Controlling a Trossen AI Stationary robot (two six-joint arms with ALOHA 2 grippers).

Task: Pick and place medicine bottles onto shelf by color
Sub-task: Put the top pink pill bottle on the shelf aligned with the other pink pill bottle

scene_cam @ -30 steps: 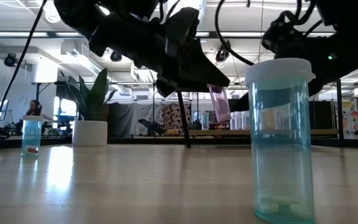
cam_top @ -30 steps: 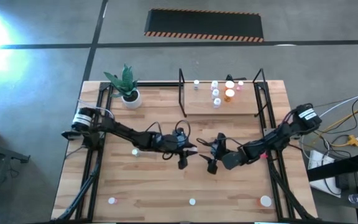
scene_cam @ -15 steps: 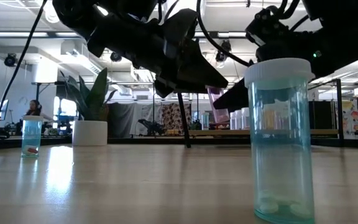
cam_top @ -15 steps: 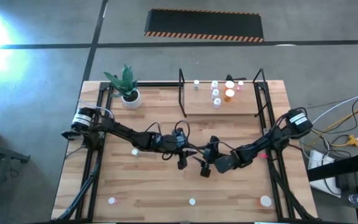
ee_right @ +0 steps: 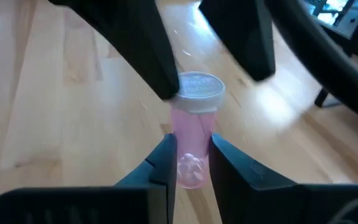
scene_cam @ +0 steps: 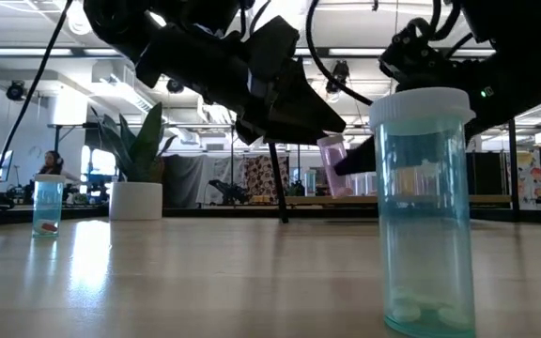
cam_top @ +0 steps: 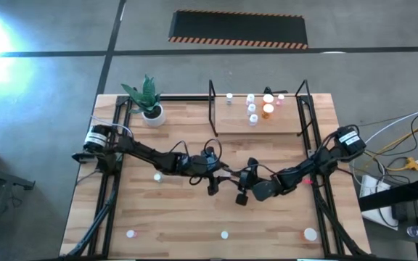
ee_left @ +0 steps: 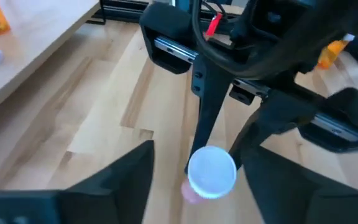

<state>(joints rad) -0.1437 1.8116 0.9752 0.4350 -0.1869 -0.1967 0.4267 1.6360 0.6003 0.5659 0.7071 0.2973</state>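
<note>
Pink bottle (ee_right: 194,127) hangs just above the counter (cam_top: 173,217) near its middle, caught between both arms. In the right wrist view the right tool (ee_right: 190,157) has its fingers closed on the bottle's body, while one finger of the left tool (cam_top: 220,178) touches the white cap; that tool's fingers are spread, with the cap showing between them in the left wrist view. This reads as a handover from left arm to right, or the left simply steadying the bottle; which one is not clear.

To do it well, the left fingers should draw back toward 9 o'clock without brushing the cap, so the bottle does not twist in the right grip. The right arm should keep the bottle upright and only then carry it toward 1 o'clock, to the shelf (cam_top: 232,123).

On the shelf board several bottles stand grouped at its 2 o'clock end, an orange one (cam_top: 268,109) among white ones and a pink one (cam_top: 280,97) at the far edge. The pink bottle belongs beside that one, set down gently and clear of the black posts.

Loose bottles remain along the counter's 6 o'clock edge, including a green one (scene_cam: 421,211).
</note>
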